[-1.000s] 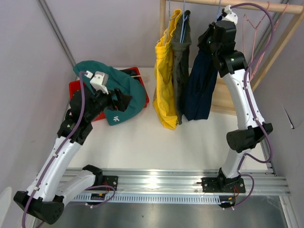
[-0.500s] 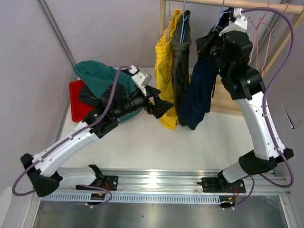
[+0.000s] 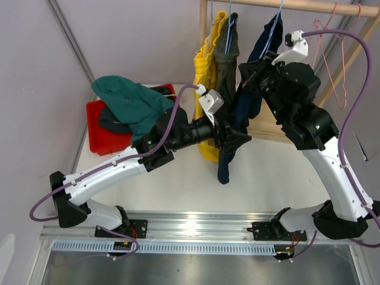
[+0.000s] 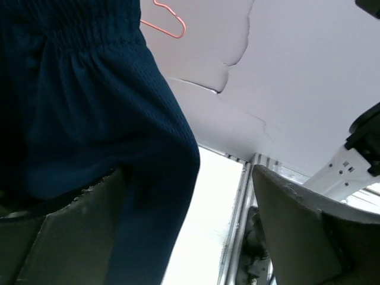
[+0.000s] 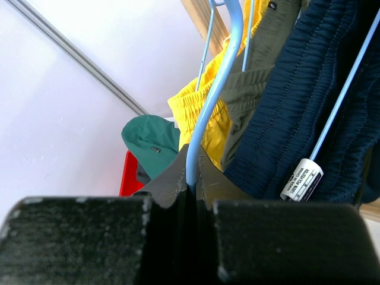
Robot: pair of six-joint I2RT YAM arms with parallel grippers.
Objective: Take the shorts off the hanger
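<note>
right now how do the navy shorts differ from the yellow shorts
The navy shorts hang slanted, with the left gripper open around their fabric; the yellow shorts hang straight, untouched. The right gripper clamps the navy shorts' blue hanger; nothing holds the yellow shorts' hanger. Both hang from the wooden rail.

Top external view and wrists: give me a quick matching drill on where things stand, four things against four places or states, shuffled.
Things:
1. navy shorts
2. teal shorts
3. yellow shorts
4. blue hanger

Places or states:
A. heaped on the red bin
B. pinched in the shut right fingers
C. hanging from the rack beside the olive-grey pair
D. hanging in the gap between the open left fingers

Pairs: 1-D, 2-A, 3-C, 4-B
</note>
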